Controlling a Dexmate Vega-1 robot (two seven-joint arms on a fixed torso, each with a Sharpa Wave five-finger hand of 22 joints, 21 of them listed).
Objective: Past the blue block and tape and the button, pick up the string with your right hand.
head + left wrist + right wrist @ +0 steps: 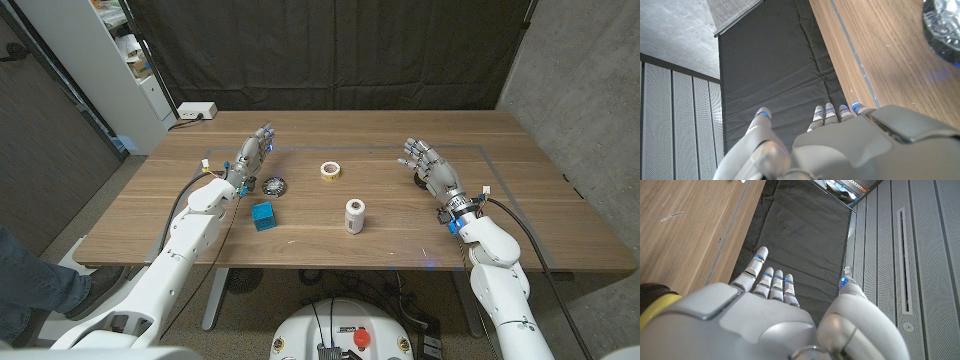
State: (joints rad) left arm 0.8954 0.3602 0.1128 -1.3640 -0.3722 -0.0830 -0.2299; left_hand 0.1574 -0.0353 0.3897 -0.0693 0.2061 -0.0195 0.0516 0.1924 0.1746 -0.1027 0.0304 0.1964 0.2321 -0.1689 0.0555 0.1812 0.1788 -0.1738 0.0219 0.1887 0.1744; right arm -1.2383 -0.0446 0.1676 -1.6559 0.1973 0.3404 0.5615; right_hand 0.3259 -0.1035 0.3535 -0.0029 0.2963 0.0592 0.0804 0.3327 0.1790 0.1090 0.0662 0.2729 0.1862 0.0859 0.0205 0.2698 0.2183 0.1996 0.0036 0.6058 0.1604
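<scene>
The string is a white spool (pixel 354 216) standing upright near the middle of the table. A blue block (pixel 263 216) lies to its left, with a round dark shiny button (pixel 274 185) just behind the block. A yellow-and-white tape roll (pixel 330 170) lies farther back at centre. My right hand (pixel 428 165) is held above the table to the right of the spool and behind it, fingers spread, holding nothing. My left hand (pixel 250 158) is beside the button, fingers extended toward the far edge, also holding nothing. The button's shiny edge (pixel 942 20) shows in the left wrist view.
A white power strip (pixel 197 111) sits at the table's far left corner. A white shelf unit (pixel 120 60) stands beyond the left side. A black curtain (pixel 330 50) hangs behind the table. A person's leg (pixel 35 280) shows at the lower left, off the table.
</scene>
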